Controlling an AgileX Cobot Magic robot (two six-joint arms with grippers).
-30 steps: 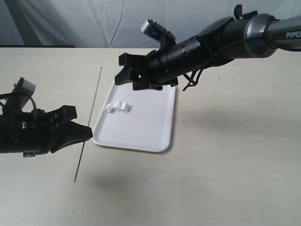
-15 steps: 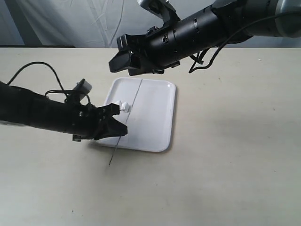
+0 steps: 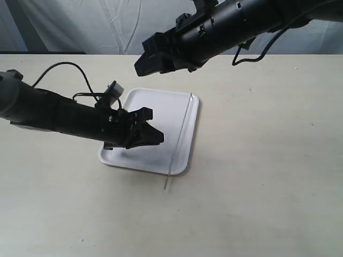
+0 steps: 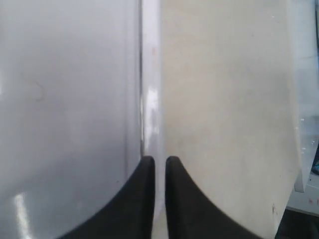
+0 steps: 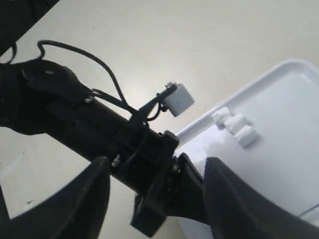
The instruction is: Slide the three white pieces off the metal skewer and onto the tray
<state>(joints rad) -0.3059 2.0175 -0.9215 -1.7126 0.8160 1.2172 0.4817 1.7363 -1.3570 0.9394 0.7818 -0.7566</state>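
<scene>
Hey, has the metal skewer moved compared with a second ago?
Yes. The metal skewer has shifted right across the tray: a second ago it lay beyond the tray's left edge, now it runs along its right edge.

metal skewer (image 3: 179, 136): moved to tray (image 3: 161, 107) right rim | left end effector (image 3: 160, 139): advanced over tray

3 pieces (image 5: 234, 127) on tray (image 3: 161, 104), skewer (image 3: 180, 134) along tray's right rim, left hand (image 3: 156, 138) over tray's mid.
</scene>
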